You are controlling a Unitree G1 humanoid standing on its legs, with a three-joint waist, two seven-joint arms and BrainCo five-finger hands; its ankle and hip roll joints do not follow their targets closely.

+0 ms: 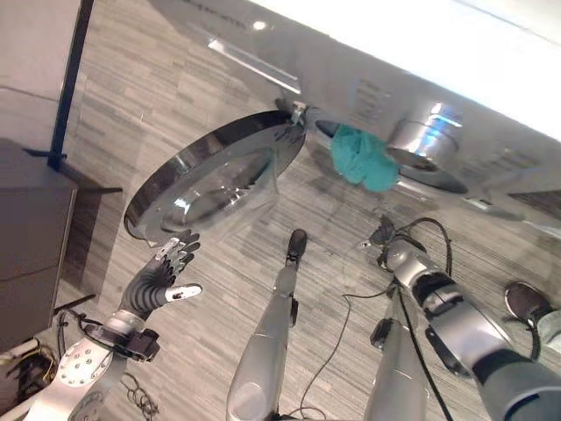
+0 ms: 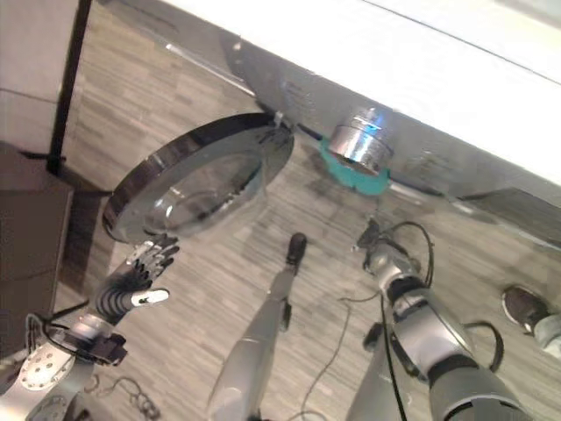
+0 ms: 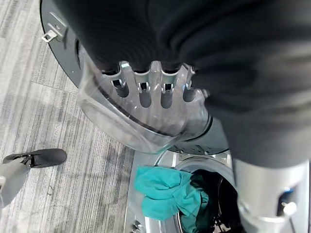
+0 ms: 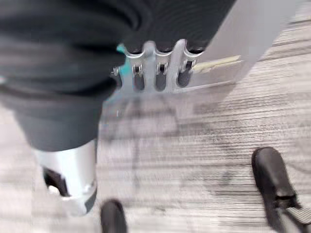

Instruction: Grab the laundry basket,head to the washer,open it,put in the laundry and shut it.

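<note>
I'm holding my left hand [image 1: 166, 272] flat-fingered by the open door's [image 1: 210, 180] edge to swing it shut, my right hand [image 4: 155, 65] moving quickly, open and empty, while teal laundry [image 1: 361, 160] is spilling from the washer's [image 2: 421, 96] mouth.

head eyes downward, wrists close (shared washer door [image 1: 210, 180])

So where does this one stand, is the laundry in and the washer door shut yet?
Done: the washer is reached, its door swung open, and teal laundry sits in the drum opening, partly hanging over the rim. In hand: the left hand, fingers straight, is at the door's outer edge. The right hand is moving below the opening. Left: tuck in the cloth, then shut the door.
</note>
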